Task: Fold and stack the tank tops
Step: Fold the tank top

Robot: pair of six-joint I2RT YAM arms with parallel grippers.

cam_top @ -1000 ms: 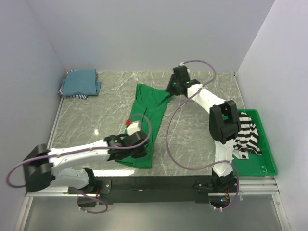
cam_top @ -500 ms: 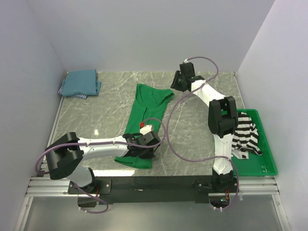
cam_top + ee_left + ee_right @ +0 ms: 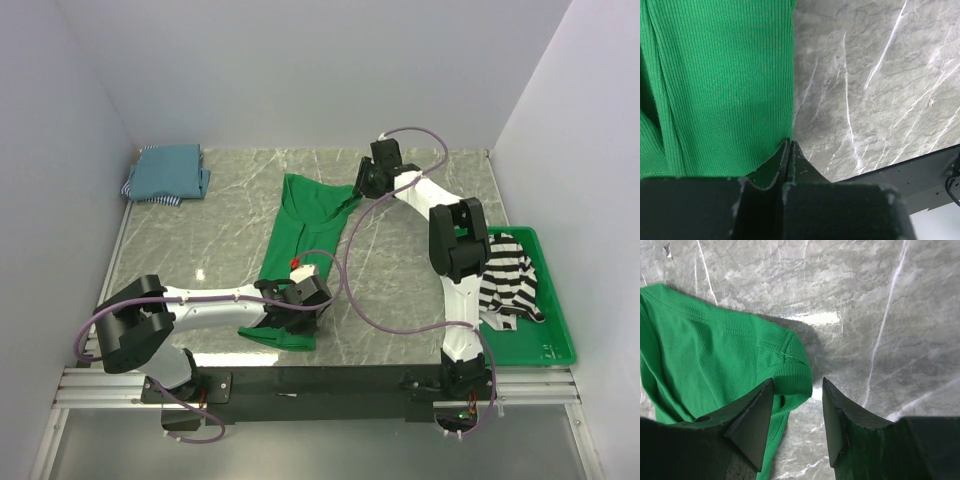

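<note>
Grey marbled tabletop [image 3: 420,270] fills the walled cell, with a green tray [image 3: 556,348] at its right near corner. One green tank top [image 3: 302,245] lies flat in the middle of the table. Its long axis runs from the near edge toward the far wall and leans slightly right at the far end. A striped tank top [image 3: 512,278] sits crumpled in the tray, well apart from the work. Folded teal tank tops [image 3: 168,172] rest stacked in the far left corner. Each arm attends one end of the green garment, the left arm nearer the near hem and the right arm nearer the far shoulder. The left gripper [image 3: 790,147] rests at the garment's right edge near the hem, jaws pressed together, tips meeting exactly on the fabric border. It cannot be determined whether any cloth is caught between them. The right gripper [image 3: 795,420] hovers at the far right shoulder corner, jaws spread and holding nothing. In the right wrist view the rounded strap end lies just ahead of the gap and to its left, with bare table to the right. Assessment: the garment is not yet folded, and any lengthwise fold depends on the right jaws closing on that strap corner, which lies slightly off their centreline.
</note>
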